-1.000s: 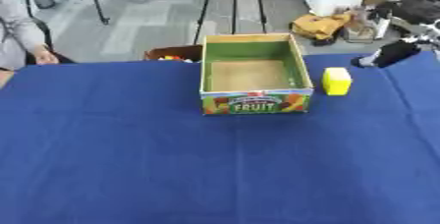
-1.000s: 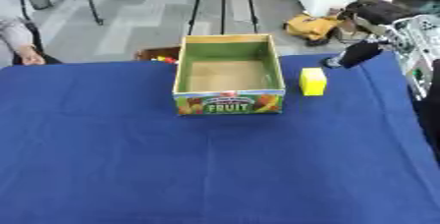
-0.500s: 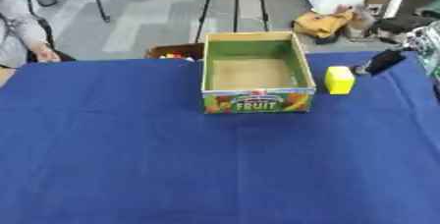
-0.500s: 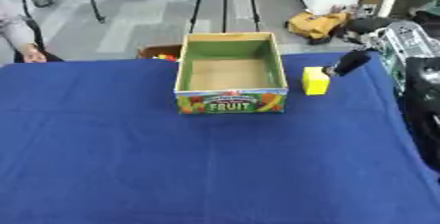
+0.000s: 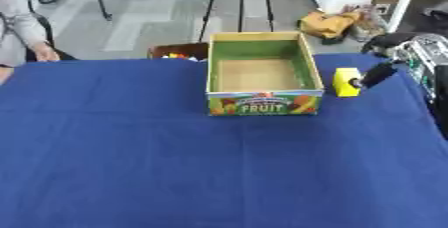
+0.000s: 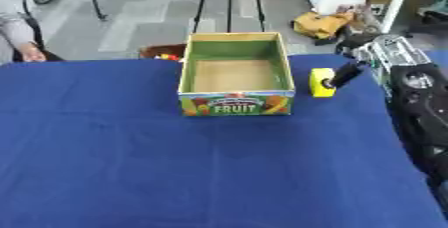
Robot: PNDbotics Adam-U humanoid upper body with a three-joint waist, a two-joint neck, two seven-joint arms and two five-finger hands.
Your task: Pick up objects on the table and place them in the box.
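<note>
Table point(image 5: 175, 172): one, under a blue cloth that covers all of it.
Box point(image 5: 262, 103): one open cardboard box with green inner walls and "FRUIT" on its front, standing upright near the far edge, a little right of the middle; only its bare brown floor shows inside.
Block point(image 5: 345, 81): one yellow block on the cloth, just beside the box's right wall, toward the table's right edge and outside the box.
Right hand point(image 6: 378, 54): one in view, reaching in from the right edge with a dark finger point(image 6: 344, 73) stretched toward the block, its tip at the block's right face; fingers extended, not closed around anything.
Left hand: none seen in either view.
Bin point(image 5: 179, 52): one dark bin with bright bits, behind the far edge, left of the box.
</note>
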